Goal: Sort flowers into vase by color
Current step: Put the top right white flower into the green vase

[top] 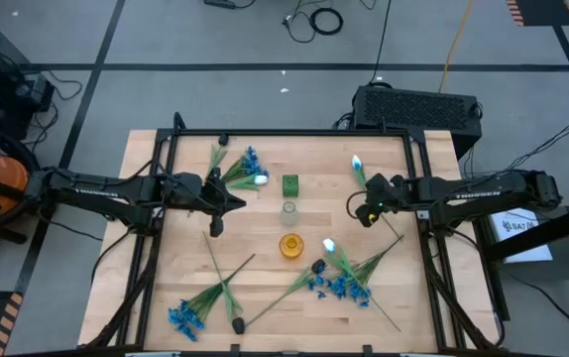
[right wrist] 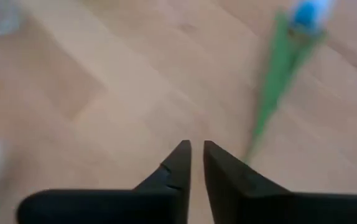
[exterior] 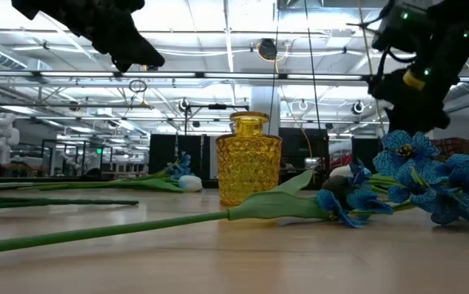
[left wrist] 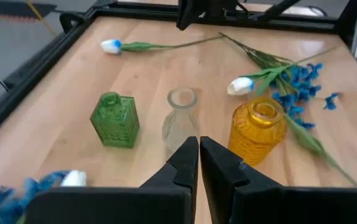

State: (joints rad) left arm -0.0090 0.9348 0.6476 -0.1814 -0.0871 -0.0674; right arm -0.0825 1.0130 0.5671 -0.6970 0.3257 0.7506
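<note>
- Wooden table [top: 265,288] carried three vases in a row mid-table: green vase [top: 290,184], clear vase [top: 289,210], yellow vase [top: 290,245].
- Flowers lay flat, none in a vase: white tulip [top: 358,165] at far right, blue cluster [top: 342,287] near right, blue cluster at near left [top: 184,317].
- Left gripper [left wrist: 199,154] clenched, empty, facing the vases.
- Right gripper [right wrist: 196,151] beside the white tulip's stem, fingers nearly together, gripping nothing.
</note>
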